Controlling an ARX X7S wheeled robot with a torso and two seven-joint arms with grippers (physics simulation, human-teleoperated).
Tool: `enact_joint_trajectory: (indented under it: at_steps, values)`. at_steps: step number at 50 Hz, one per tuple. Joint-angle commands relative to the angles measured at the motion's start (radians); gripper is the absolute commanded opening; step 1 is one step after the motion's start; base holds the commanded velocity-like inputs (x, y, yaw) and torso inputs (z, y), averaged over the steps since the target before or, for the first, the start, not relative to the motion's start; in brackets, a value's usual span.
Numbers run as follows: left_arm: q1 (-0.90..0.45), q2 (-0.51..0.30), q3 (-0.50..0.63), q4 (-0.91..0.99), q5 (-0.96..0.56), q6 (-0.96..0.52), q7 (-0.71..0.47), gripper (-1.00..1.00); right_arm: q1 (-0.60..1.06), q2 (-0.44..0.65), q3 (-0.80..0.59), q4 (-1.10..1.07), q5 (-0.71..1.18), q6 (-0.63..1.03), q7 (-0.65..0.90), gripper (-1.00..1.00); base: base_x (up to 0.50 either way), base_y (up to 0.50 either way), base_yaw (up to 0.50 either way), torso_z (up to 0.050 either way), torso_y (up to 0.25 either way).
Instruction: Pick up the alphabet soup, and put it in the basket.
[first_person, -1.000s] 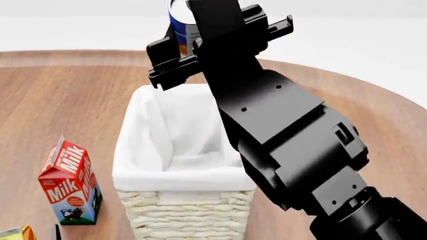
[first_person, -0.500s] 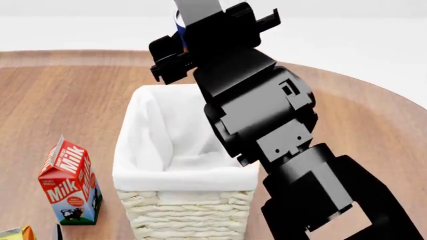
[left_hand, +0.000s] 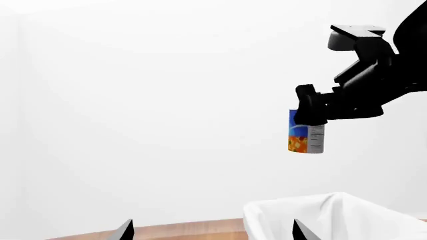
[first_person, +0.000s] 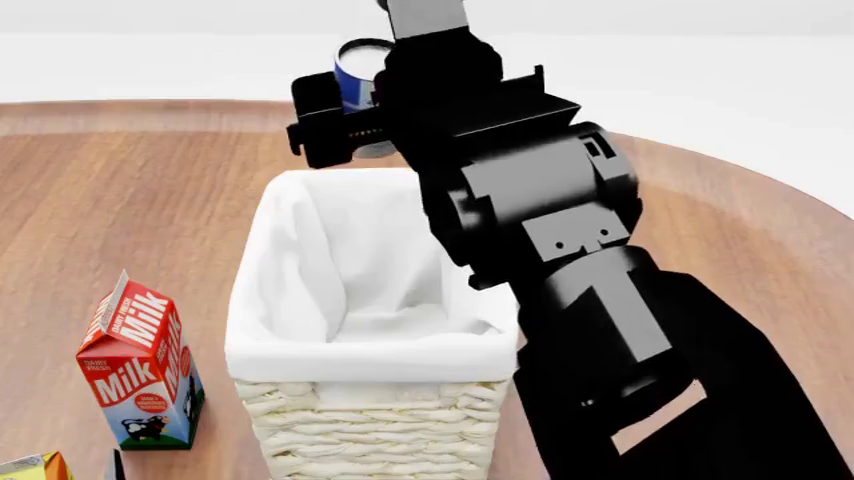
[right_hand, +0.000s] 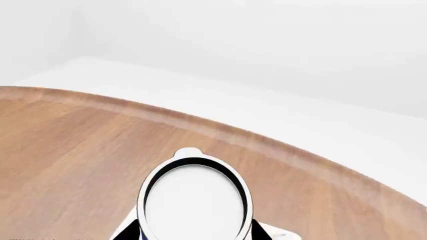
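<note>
Soup can (left_hand: 306, 138) rigid, light, slick-sided; my right claw (first_person: 350, 118) clenched mid-body above basket (first_person: 367, 345); left claw (left_hand: 210, 231) released.

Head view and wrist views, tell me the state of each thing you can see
alphabet soup: upright, held in the air above the basket
right gripper: shut on the can
left gripper: open, empty
basket: upright, nothing visible inside
milk carton: upright on the table

The round wooden surface (first_person: 120, 190) carries the basket (first_person: 367, 420) near its front edge, a milk carton (first_person: 139, 365) standing just beside it, and one yellow carton corner (first_person: 30, 468).
</note>
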Motion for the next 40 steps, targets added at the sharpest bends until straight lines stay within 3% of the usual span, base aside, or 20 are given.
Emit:
enact_joint_trajectory:
  at_steps: [1,23,40]
  values:
    - [0.001,-0.003,-0.001,0.004,-0.001,-0.001,-0.003,1.0,0.038,-0.007,-0.117,0.061,0.119,-0.045,-0.036,-1.0,0.0,0.0,0.0,0.01,0.0]
    - [-0.002,-0.002,0.002,0.004,0.006,-0.008,-0.011,1.0,0.039,-0.007,-0.414,0.058,0.334,-0.127,0.001,-1.0,0.0,0.0,0.0,0.0,0.0]
    - [0.0,0.008,-0.003,0.022,0.078,-0.048,-0.048,1.0,0.054,-0.007,-0.506,0.042,0.424,-0.161,0.008,-1.0,0.0,0.0,0.0,0.0,-0.005]
